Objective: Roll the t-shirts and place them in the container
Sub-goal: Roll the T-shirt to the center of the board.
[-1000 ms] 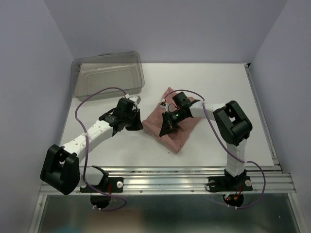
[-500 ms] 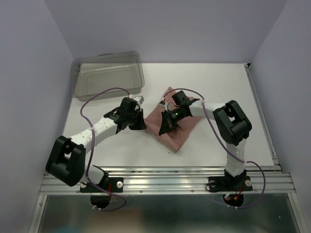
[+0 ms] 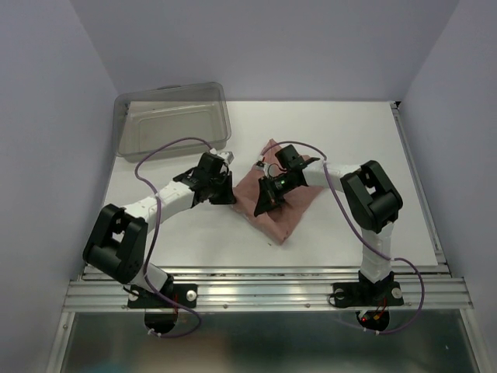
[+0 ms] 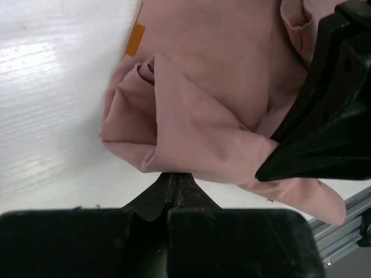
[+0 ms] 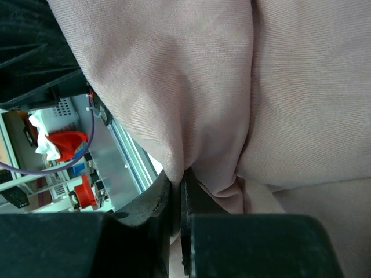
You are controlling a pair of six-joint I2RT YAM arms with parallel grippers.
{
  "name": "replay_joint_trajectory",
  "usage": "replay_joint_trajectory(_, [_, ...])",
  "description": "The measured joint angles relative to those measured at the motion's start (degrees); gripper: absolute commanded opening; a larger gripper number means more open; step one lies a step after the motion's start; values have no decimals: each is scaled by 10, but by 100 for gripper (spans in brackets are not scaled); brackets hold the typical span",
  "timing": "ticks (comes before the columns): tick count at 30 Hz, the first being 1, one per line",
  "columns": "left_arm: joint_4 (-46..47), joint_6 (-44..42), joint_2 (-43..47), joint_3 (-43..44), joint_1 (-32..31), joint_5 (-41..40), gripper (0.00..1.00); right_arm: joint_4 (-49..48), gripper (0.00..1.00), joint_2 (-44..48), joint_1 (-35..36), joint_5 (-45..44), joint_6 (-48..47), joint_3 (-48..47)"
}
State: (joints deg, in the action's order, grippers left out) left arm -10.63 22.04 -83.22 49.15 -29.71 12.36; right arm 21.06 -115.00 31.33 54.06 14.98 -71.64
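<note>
now, left end effector [image 3: 223, 189] nearer t-shirt [image 3: 293, 211] (closed)

White links [image 3: 167, 203], bulky black joints [image 3: 373, 198], looping purple cables [image 3: 167, 146], with left tool [image 4: 174, 180] and right tool [image 5: 181, 176] black.

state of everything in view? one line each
t-shirt: bunched in loose folds, no tidy roll yet.
left gripper: jaws shut, tips against the t-shirt's edge; no clear pinch.
right gripper: jaws shut on a fold of the t-shirt.
bin: upright, open, empty.
</note>
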Motion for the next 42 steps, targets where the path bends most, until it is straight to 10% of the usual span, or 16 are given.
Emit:
replay_joint_trajectory(4, [13, -2, -31, 21, -1, -5, 0, 0, 17, 0, -3, 0, 0, 0])
replay_joint_trajectory(9, [29, -2, -50, 41, -2, -5, 0, 1, 65, 0, -3, -5, -3, 0])
replay_joint_trajectory(15, [48, -1, -77, 44, -2, -5, 0, 8, 79, 39, -3, -55, 7, 9])
replay_joint_trajectory(33, [61, 2, -90, 50, -2, -4, 0, -8, 85, 335, 146, -395, 0, 206])
replay_joint_trajectory(42, [61, 4, -96, 50, -2, -5, 0, -31, 71, 342, 182, -489, -1, 244])
